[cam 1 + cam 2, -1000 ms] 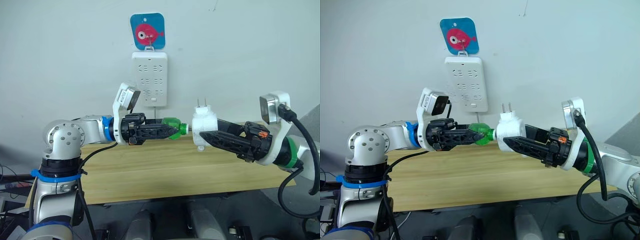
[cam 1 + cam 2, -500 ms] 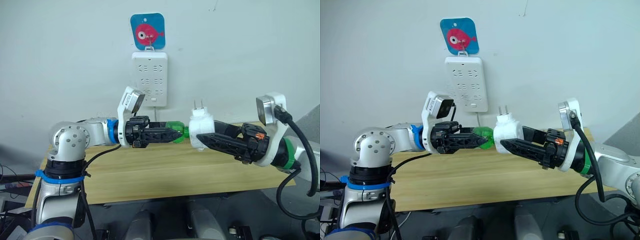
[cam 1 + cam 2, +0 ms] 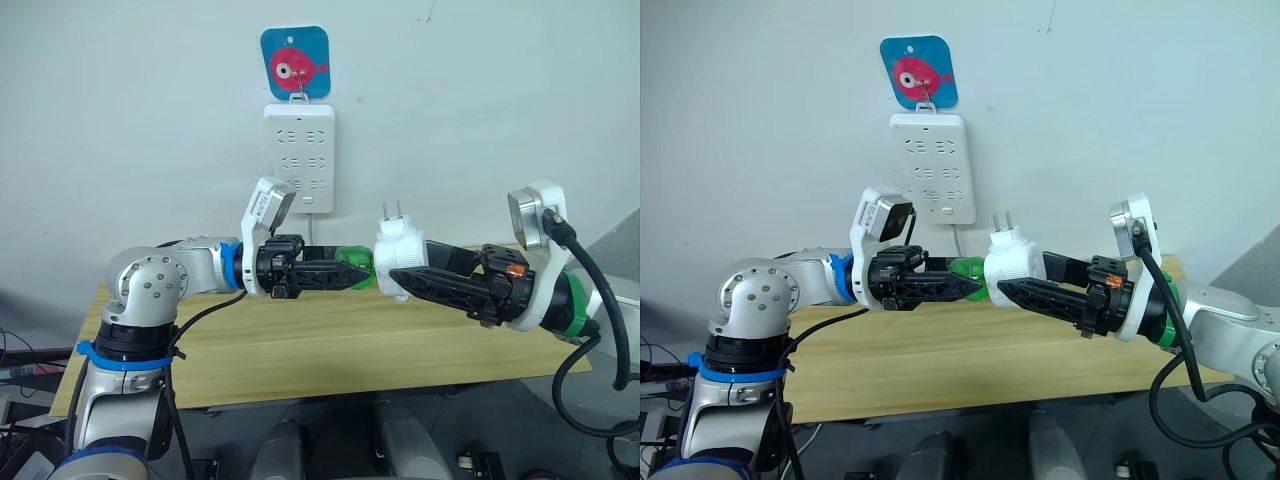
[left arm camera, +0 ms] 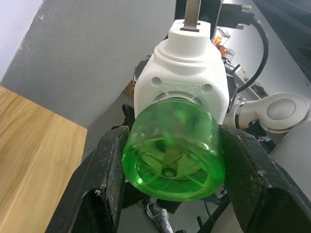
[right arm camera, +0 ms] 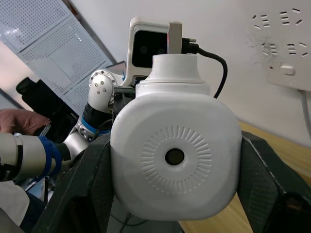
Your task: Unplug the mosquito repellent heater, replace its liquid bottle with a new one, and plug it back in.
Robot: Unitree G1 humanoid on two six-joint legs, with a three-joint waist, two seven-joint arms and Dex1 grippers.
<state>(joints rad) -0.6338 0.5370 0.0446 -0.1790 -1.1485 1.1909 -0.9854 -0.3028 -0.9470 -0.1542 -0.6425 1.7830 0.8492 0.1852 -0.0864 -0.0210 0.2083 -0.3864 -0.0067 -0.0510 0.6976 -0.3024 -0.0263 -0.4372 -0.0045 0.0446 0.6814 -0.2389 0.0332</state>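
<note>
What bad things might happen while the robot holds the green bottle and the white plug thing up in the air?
The green bottle and the mosquito repellent heater are held above the wooden table, joined end to end. If the left gripper or right gripper slips, a piece could fall. If the arms are not lined up, the bottle's neck might jam or go in crooked. The heater's metal prongs stick out bare and could knock against something.

Head stereo pair: faces forward and slightly down at wall, mid-range, both eyes share power strip (image 3: 299,158), wooden table (image 3: 330,340), both arms. Left wrist cam: close-up along fingers onto green bottle (image 4: 172,149) base. Right wrist cam: close-up onto heater (image 5: 175,162) vent face; shares heater with left wrist.
</note>
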